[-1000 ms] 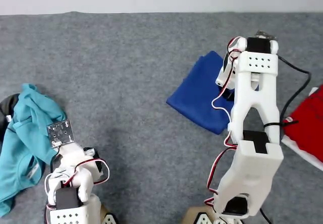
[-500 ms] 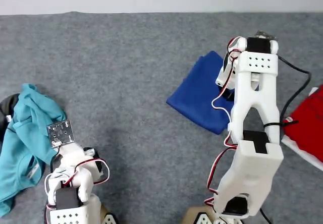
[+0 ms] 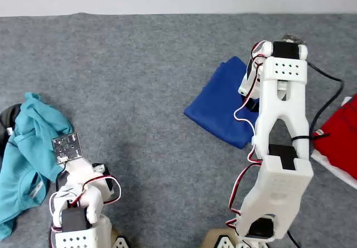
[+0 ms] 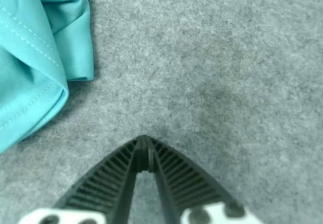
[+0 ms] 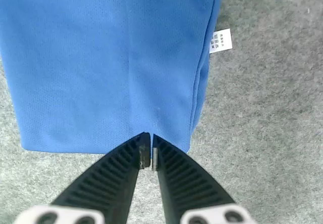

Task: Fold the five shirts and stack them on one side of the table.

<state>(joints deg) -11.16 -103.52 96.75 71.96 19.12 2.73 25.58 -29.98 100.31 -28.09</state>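
Note:
A folded blue shirt [image 3: 218, 105] lies right of the table's middle, and my right arm [image 3: 279, 114] stretches over its right side. In the right wrist view my right gripper [image 5: 147, 156] is shut, its tips meeting at the hem of the blue shirt [image 5: 111, 57]; whether cloth is pinched is unclear. A crumpled teal shirt [image 3: 25, 153] lies at the left edge. My left gripper [image 4: 146, 153] is shut over bare grey felt, just beside the teal shirt [image 4: 35, 47]. A red shirt [image 3: 341, 133] lies at the right edge.
A dark garment [image 3: 6, 118] peeks out behind the teal shirt at the left edge. White cloth [image 3: 329, 163] shows under the red shirt. A small white label [image 5: 220, 40] sticks out of the blue shirt's side. Grey felt [image 3: 139, 80] covers the table.

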